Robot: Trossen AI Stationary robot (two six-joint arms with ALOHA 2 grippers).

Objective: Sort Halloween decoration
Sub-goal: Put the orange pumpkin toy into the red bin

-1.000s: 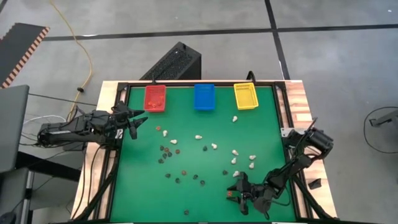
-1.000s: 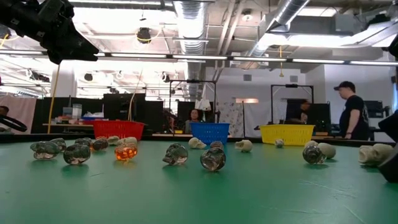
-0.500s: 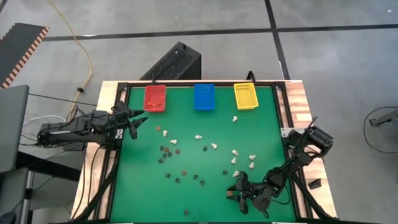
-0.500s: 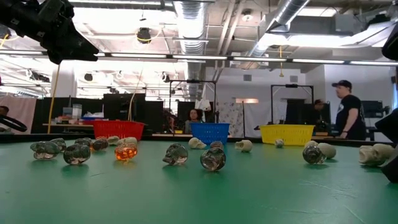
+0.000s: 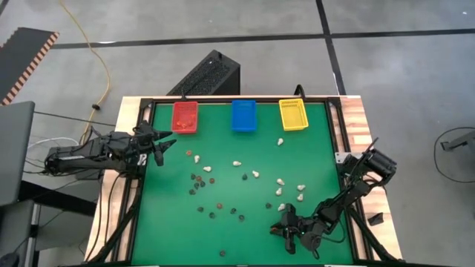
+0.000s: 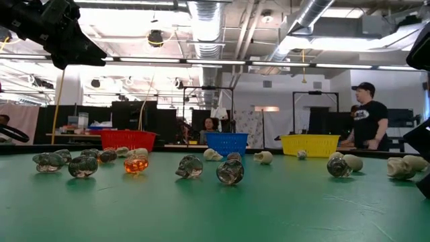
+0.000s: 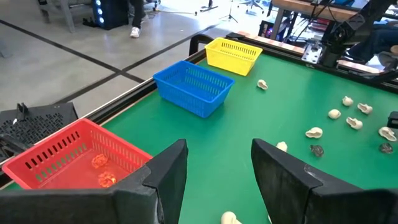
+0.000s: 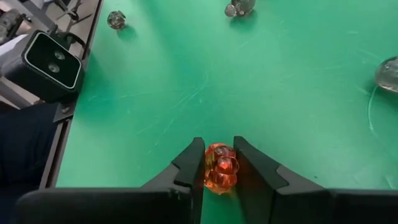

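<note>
Tiny Halloween trinkets lie scattered on the green table: cream ones (image 5: 280, 181) at mid-right, dark ones (image 5: 197, 179) and brownish ones (image 5: 219, 202) at mid-left. In the low view they look like small skulls (image 6: 189, 166), with one orange piece (image 6: 135, 165) among them. My right gripper (image 8: 220, 163) is low near the table's near right edge (image 5: 277, 229), shut on an orange trinket (image 8: 220, 169). At the far left, by the red bin (image 5: 185, 116), my left gripper (image 7: 217, 165) hovers open and holds nothing. My right gripper pinches the orange trinket by its two opposite sides (image 8: 209, 168) between its two fingers (image 8: 250, 167). The fingers reach slantwise down toward the table's left edge. The trinket sits down at the green surface; whether it is lifted clear does not show.
Red, blue (image 5: 243, 114) and yellow (image 5: 293, 113) bins stand in a row along the far edge. The red bin (image 7: 74, 155) holds a few orange pieces (image 7: 102, 171). A black camera box (image 8: 53, 65) sits at the table's near edge. People stand in the room beyond the table.
My right gripper has shut its fingers on the orange trinket near the table's near right edge, staying low in about the same place. The left arm has kept still.
</note>
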